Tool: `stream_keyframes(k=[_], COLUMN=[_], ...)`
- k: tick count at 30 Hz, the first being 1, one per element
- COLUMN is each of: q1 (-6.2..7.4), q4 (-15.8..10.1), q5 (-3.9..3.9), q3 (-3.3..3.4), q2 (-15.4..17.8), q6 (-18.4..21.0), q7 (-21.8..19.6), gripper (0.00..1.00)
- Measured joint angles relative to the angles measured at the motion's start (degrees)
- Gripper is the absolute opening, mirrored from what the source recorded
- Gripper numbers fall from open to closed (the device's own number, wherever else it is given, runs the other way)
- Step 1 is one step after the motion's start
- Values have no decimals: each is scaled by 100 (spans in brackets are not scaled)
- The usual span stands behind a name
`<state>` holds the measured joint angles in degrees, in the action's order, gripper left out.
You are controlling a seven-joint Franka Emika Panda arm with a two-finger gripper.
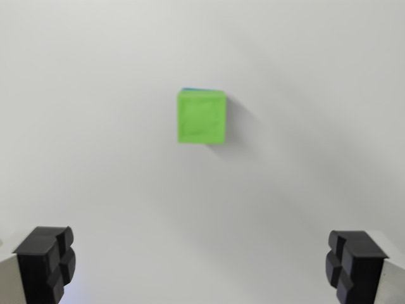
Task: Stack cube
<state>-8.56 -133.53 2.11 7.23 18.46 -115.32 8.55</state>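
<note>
A bright green cube (202, 116) sits on the plain white table surface (95, 126), a thin sliver of a blue block (197, 89) showing at its top edge, apparently beneath it. The gripper (201, 266) hangs with jaws spread wide and empty; its black fingertips (45, 261) stand at the lower corners, well apart from the cube.

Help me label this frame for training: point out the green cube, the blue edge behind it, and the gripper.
green cube (202, 116), wrist view, middle of its top face.
blue edge (197, 90), wrist view, sliver along the cube's far side.
gripper (201, 266), wrist view, midway between the fingertips.
</note>
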Motion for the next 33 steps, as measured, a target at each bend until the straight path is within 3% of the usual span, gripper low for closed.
stream_keyframes(k=[33], q1=[0], q4=[41], q5=[0], q3=[-3], q2=[4], q6=[64], q7=[-1], gripper=[100])
